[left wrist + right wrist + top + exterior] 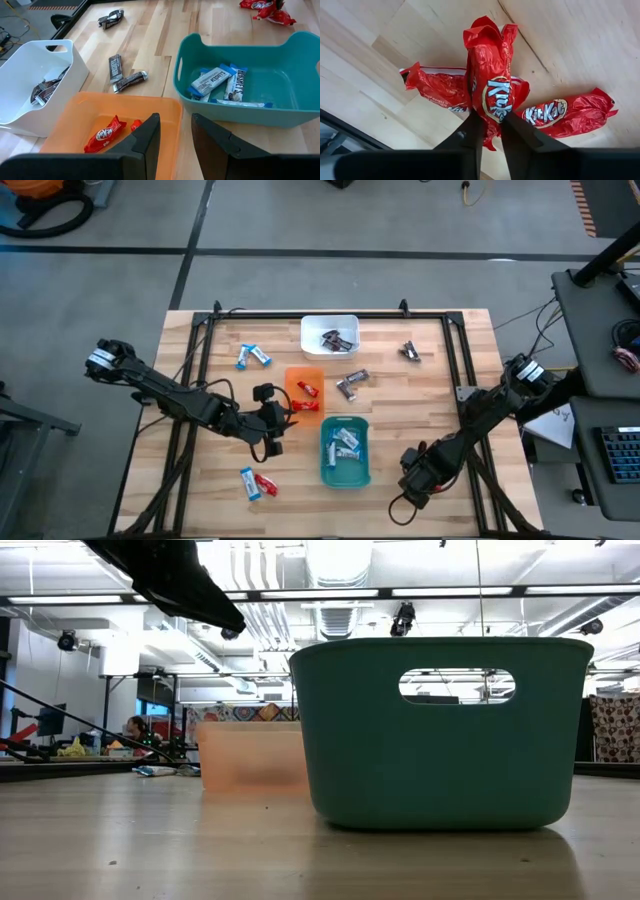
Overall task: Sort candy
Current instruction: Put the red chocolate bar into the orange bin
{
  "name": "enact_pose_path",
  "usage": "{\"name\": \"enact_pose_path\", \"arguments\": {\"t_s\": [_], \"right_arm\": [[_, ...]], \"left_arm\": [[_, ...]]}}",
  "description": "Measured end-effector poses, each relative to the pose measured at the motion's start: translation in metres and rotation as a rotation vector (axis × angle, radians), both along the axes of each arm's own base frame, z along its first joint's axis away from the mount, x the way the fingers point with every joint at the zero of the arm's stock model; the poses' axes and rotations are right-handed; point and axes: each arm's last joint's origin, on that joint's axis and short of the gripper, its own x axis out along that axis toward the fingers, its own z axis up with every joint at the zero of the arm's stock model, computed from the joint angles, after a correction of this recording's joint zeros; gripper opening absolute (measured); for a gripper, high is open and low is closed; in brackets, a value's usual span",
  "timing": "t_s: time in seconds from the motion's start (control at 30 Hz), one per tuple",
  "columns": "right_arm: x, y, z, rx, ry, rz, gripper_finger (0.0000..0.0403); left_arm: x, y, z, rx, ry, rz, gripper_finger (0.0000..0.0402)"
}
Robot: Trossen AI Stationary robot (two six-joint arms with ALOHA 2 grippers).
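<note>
Right gripper [491, 121] low at near right, pinching glossy, crinkled red candy [492, 80] above wooden table [570, 40]; left gripper [176, 120] parted, empty, over translucent orange tray [70, 120].

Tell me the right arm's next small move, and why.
Probably lift straight up, then head for the orange tray: the right end effector is pinching one red candy above two others on the table, and that tray already holds red ones.
</note>
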Motion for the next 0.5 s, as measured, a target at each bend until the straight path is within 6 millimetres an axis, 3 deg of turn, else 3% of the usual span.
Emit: {"name": "enact_pose_path", "arguments": {"t_s": [0.23, 0.5], "right_arm": [[-0.001, -0.001, 0.006, 0.015, -0.017, 0.0, 0.0037], [-0.006, -0.007, 0.028, 0.054, -0.084, -0.008, 0.0036]], "left_arm": [[0.0, 0.0, 0.0, 0.009, 0.003, -0.006, 0.0096], [0.0, 0.0, 0.0, 0.009, 0.003, -0.006, 0.0096]]}}
